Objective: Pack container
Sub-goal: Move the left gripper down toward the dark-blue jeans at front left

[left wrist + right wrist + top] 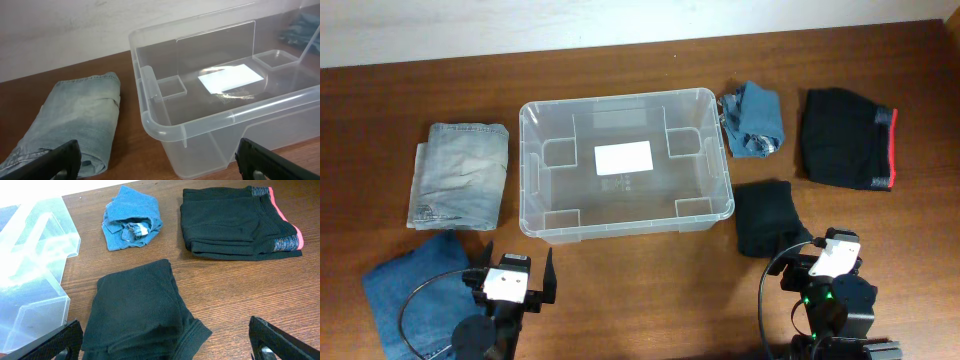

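The clear plastic container stands in the middle of the table with a white label on its bottom and nothing in it. It also shows in the left wrist view and at the left of the right wrist view. My left gripper is open and empty near the table's front edge, short of the container's front left corner. My right gripper is open and empty just in front of a folded black garment, which fills the lower middle of the right wrist view.
Folded light denim lies left of the container and shows in the left wrist view. A blue cloth lies at the front left. A crumpled blue garment and black shorts with red trim lie to the right.
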Controlling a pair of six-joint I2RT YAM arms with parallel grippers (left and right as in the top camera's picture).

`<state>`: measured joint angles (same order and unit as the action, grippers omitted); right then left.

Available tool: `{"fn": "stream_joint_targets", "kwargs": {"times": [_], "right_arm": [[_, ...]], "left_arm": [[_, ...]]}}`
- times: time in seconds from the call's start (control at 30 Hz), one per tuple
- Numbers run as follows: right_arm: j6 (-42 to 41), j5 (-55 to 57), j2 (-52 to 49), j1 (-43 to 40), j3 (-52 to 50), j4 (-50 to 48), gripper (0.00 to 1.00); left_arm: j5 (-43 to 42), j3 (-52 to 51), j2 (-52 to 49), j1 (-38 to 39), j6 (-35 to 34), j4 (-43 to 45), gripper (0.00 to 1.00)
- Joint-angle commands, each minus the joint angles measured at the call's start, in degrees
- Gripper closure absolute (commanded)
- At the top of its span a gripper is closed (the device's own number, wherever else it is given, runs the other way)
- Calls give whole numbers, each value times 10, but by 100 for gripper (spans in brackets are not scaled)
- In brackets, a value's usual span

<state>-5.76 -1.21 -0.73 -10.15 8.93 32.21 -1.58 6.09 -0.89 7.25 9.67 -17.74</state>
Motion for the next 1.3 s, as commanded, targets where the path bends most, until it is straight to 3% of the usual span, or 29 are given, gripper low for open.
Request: {"fn": "stream_joint_targets", "kwargs": {"times": [0.0, 1.27], "right_arm": [[4, -3, 4, -4, -4, -1, 2], [4, -3, 4, -4, -4, -1, 2]], "left_arm": [[-6, -6, 5, 2, 7, 1, 1], [0, -6, 5, 1, 7, 11, 1]]}}
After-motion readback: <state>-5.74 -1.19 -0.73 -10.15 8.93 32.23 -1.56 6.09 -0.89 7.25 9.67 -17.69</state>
